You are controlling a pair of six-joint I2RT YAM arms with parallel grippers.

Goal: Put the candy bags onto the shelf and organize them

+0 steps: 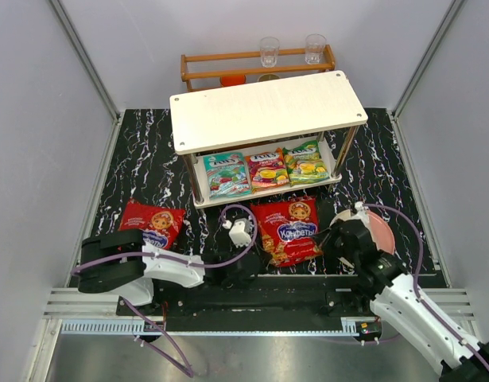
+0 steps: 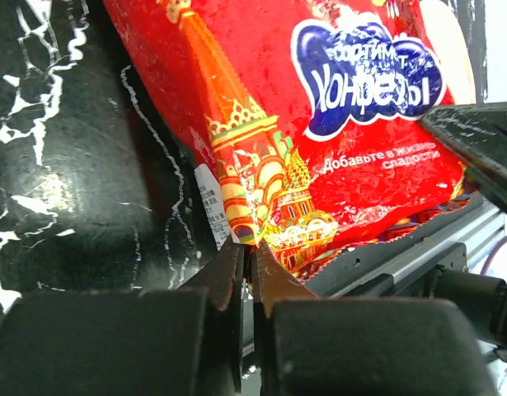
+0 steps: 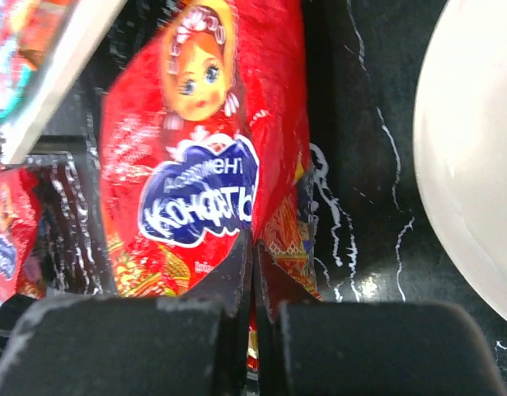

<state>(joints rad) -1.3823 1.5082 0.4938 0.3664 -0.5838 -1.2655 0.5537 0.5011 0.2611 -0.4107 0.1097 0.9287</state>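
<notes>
A large red candy bag (image 1: 290,229) with a blue label lies on the black mat in front of the shelf (image 1: 268,111). My left gripper (image 1: 261,253) is shut on its left lower edge (image 2: 261,223), the fingertips (image 2: 237,260) pinching the foil. At the bag's right edge (image 3: 278,223) my right gripper (image 1: 328,237) is also shut on it. A second large red bag (image 1: 151,223) lies flat at the left. Three small bags, teal (image 1: 226,174), red-orange (image 1: 267,169) and green-yellow (image 1: 306,163), lie side by side on the shelf's lower board.
A round pink-and-cream plate (image 1: 381,232) lies just right of my right gripper, and shows large in the right wrist view (image 3: 471,157). A brown wooden rack (image 1: 228,70) with two glasses stands behind the shelf. A metal rail (image 1: 252,306) runs along the near edge.
</notes>
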